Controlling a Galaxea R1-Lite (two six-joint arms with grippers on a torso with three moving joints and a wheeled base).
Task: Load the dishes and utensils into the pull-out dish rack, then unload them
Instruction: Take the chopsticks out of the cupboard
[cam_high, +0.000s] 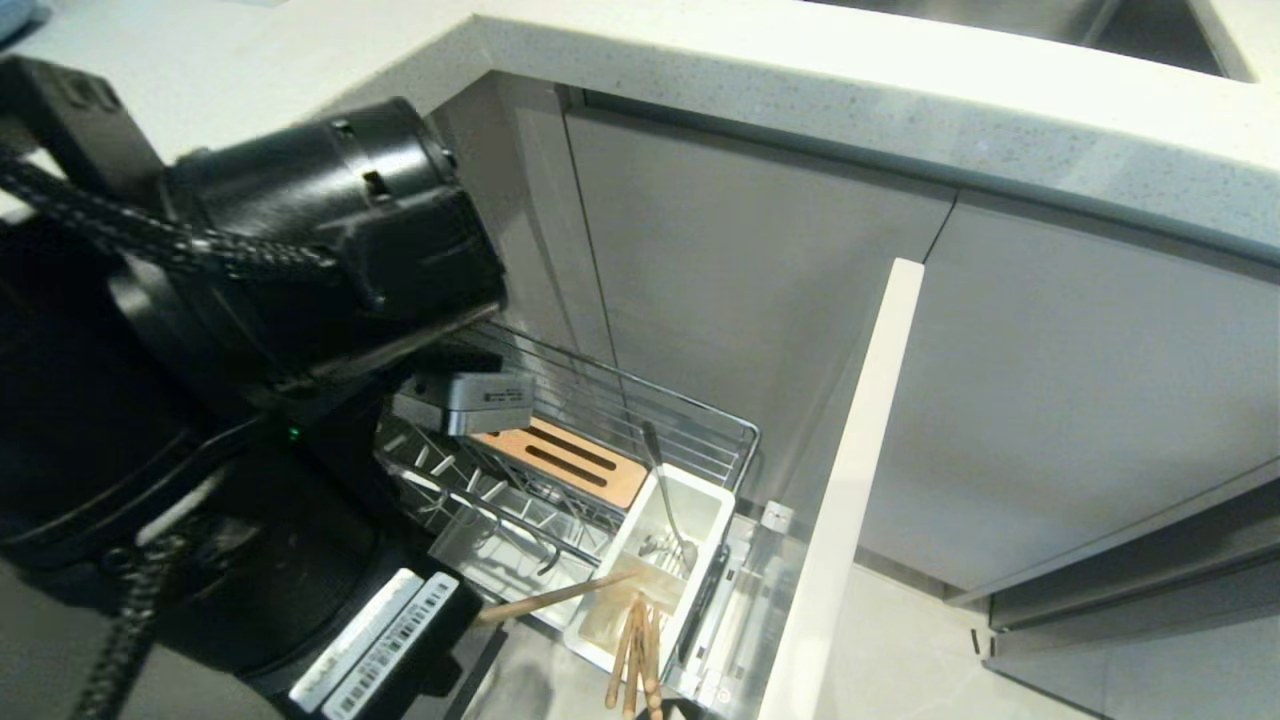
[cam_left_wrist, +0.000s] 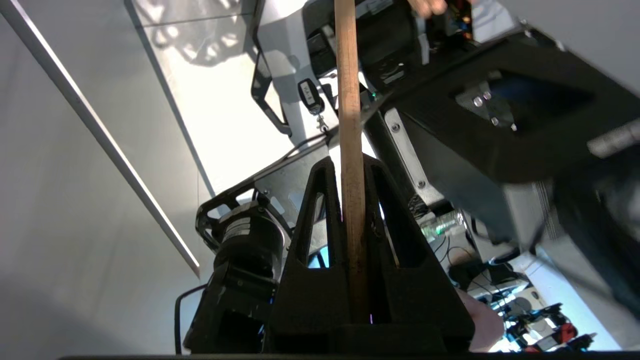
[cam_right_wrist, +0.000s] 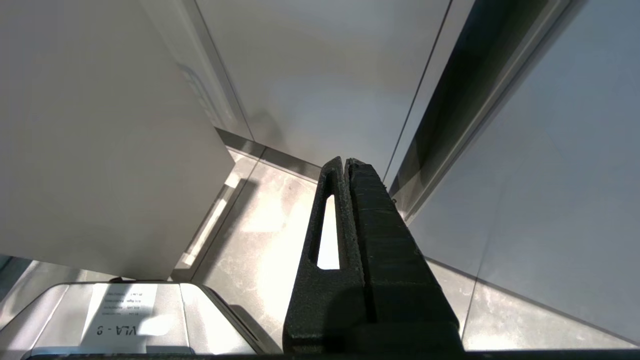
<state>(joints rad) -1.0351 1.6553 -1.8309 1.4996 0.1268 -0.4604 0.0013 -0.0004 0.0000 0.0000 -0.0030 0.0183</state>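
The pull-out dish rack (cam_high: 700, 430) stands drawn out below the counter, with its wooden strip (cam_high: 570, 460), white cutlery tub (cam_high: 712, 497) and pale front (cam_high: 860, 480). A metal spoon (cam_high: 665, 490) stands in the tub. My left gripper (cam_left_wrist: 350, 162) is shut on one wooden chopstick (cam_left_wrist: 348, 100). In the head view the gripper is hidden behind my left arm (cam_high: 300, 250), and that chopstick (cam_high: 560, 597) pokes out over the rack's near end. More chopsticks (cam_high: 632, 655) rise at the tub's near end. My right gripper (cam_right_wrist: 345, 160) hangs shut and empty above the floor. The dishes are out of view.
The speckled countertop (cam_high: 900, 110) overhangs grey cabinet doors (cam_high: 1080, 400). The rack's front panel stands out into the floor space on the right. In the left wrist view a person's hand (cam_left_wrist: 480, 320) shows behind the fingers, beside the robot's base (cam_left_wrist: 240, 250).
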